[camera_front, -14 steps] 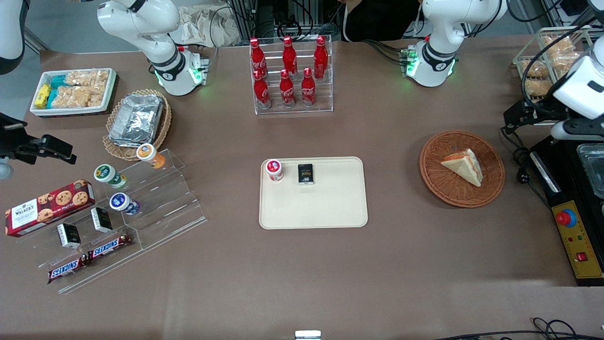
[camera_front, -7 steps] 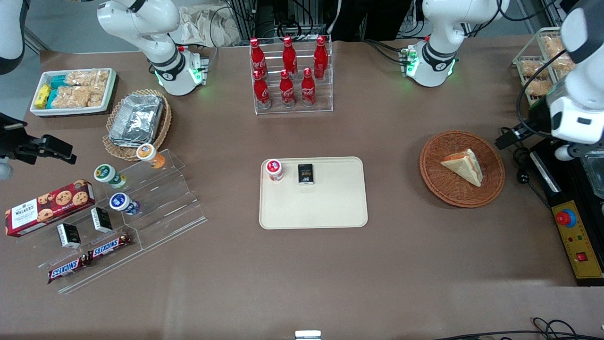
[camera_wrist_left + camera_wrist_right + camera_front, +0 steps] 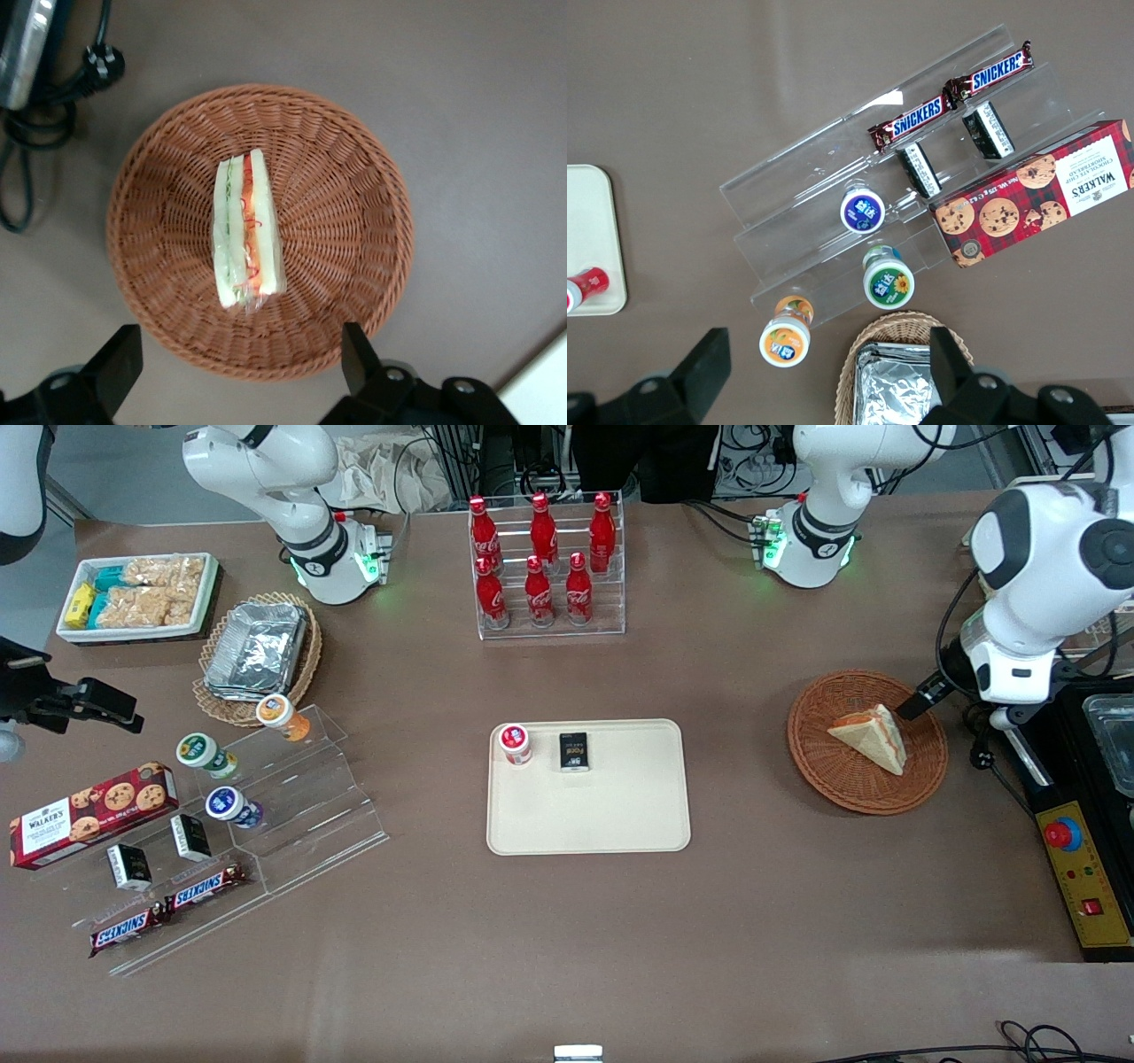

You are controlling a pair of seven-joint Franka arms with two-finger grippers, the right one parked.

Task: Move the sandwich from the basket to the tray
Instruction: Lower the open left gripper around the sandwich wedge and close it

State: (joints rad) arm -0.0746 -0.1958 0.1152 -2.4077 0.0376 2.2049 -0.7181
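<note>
The sandwich [image 3: 873, 737], a pale bread wedge with red and green filling, lies on its side in the round reddish-brown basket [image 3: 819, 779]. My left gripper [image 3: 932, 693] hangs above the basket's rim at the edge toward the working arm's end of the table. One black finger [image 3: 915, 702] shows just beside the sandwich. In the left wrist view the gripper [image 3: 239, 365] is open, its fingertips [image 3: 120, 359] spread wide over the basket [image 3: 354, 221], and the sandwich [image 3: 248, 235] lies apart from them. The cream tray [image 3: 620, 815] sits mid-table.
On the tray stand a red-lidded cup [image 3: 515, 743] and a small black box [image 3: 574, 751]. A rack of red bottles [image 3: 542, 567] stands farther from the front camera. A black control box with a red button [image 3: 1076, 868] and cables [image 3: 979, 735] lie beside the basket.
The left arm has swung in from the working arm's end of the table, bringing the gripper from beside the control box to above the basket's rim. The sandwich has not moved.
</note>
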